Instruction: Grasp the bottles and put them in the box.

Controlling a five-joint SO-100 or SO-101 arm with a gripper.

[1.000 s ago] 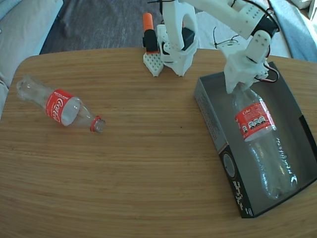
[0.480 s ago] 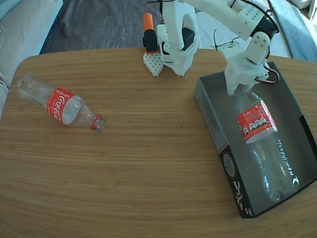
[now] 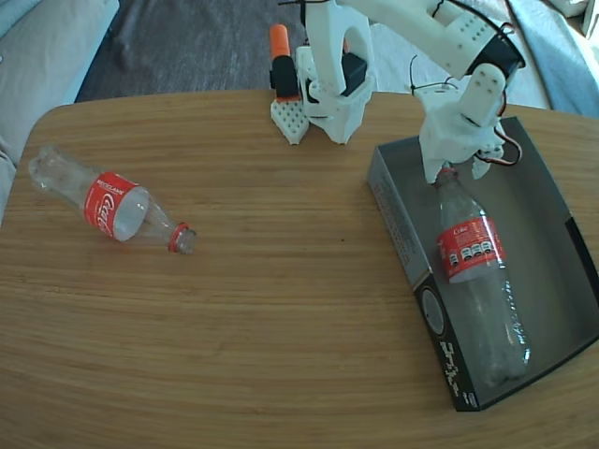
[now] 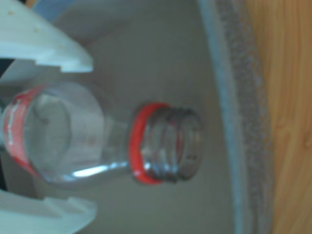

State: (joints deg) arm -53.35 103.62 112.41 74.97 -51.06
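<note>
Box [image 3: 398, 220]: on the table's right side, one bottle [image 3: 473, 271] lying lengthwise inside, neck toward the arm.
Gripper [image 3: 447, 168]: above that bottle's neck, fingers [image 4: 53, 46] spread wide either side of it, touching nothing.
Second bottle [image 3: 112, 206]: on its side on the bare table [image 3: 281, 318], far left, well apart from the box.

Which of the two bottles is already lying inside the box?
The bottle on the right in the fixed view lies inside the box, neck under the gripper. The other bottle lies on the bare table, far left.
</note>
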